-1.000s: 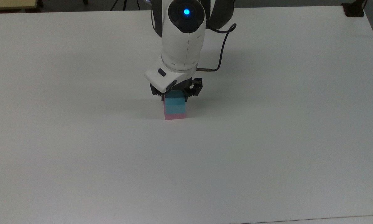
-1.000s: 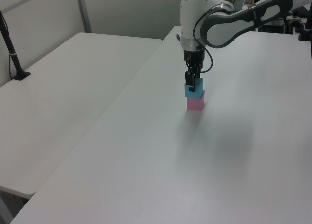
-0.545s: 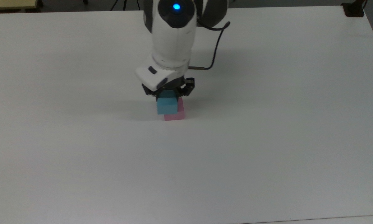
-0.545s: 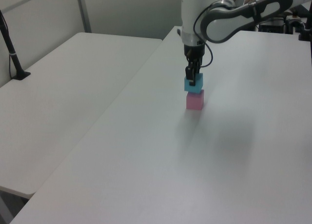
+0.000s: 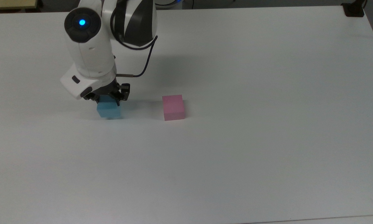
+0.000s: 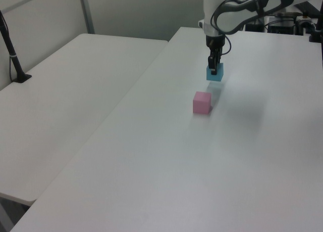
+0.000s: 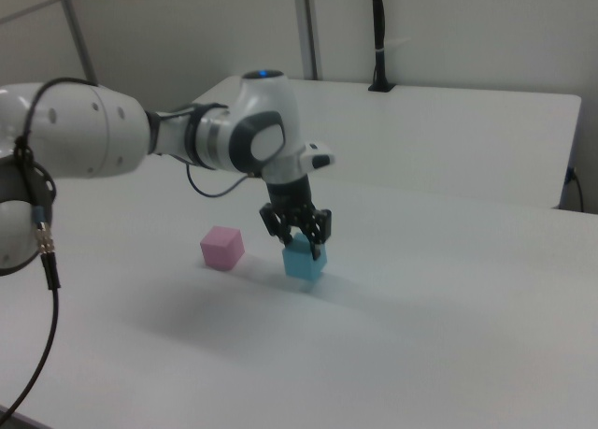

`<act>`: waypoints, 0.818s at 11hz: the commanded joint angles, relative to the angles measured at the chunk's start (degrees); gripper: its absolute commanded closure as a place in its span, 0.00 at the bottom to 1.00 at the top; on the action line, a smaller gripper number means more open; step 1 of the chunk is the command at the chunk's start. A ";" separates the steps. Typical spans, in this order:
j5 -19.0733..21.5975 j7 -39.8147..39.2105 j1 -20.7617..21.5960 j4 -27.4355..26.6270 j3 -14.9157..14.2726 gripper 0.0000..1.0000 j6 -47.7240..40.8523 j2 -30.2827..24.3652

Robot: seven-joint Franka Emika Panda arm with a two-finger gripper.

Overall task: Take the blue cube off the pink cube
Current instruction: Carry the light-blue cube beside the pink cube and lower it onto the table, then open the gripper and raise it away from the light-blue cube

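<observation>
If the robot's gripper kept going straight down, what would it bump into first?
Probably just the white table. The gripper points down, shut on the blue cube, and nothing else seems to lie under it. The pink cube sits off to the side.

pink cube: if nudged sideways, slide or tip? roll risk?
The pink cube probably slides rather than tips: it sits flat on the smooth white table and looks as wide as tall. Flat faces make rolling unlikely. Its matte surface suggests some friction, so a low push seems safest.

White rounded arm, grey joints, blue light, dark cable.
</observation>
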 commanded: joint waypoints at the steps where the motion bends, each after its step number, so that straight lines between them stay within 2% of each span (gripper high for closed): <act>1: -1.67 -0.74 -0.28 -0.37 -0.02 0.14 2.49 1.29; 2: -1.67 -0.65 -0.11 -0.37 -0.02 0.00 2.05 0.94; 4: -0.97 -0.04 0.59 -0.28 0.76 0.00 0.39 -2.91; 5: -0.88 1.53 2.86 -0.28 0.77 0.00 -3.54 -6.07; 7: -0.79 11.69 7.26 -0.28 0.68 0.00 -10.05 -12.05; 9: -0.71 15.86 10.42 -0.37 0.68 0.00 -14.89 -16.45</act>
